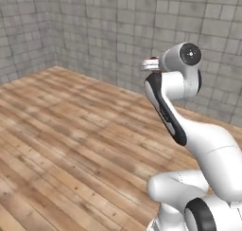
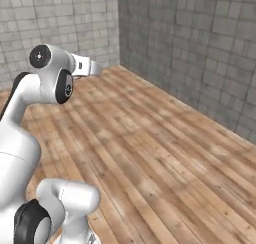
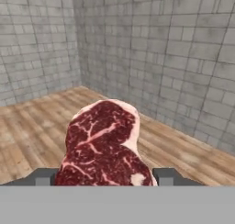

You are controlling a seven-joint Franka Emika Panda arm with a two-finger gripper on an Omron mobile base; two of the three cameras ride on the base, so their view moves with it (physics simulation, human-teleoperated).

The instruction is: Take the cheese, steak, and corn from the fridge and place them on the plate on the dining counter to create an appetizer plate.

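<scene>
Fingers [image 3: 105, 176] of mine close on the steak [image 3: 104, 142], one dark tip at each side of its near end. Its long axis runs straight out from my hand, the far end lifted toward the corner of the grey tiled walls [image 3: 183, 58]. It is a flat slab, dark red with pale marbling and a creamy fat edge along one side, rounded at the tip. Below lies a wooden plank floor [image 1: 71, 145], warm brown and streaked.
</scene>
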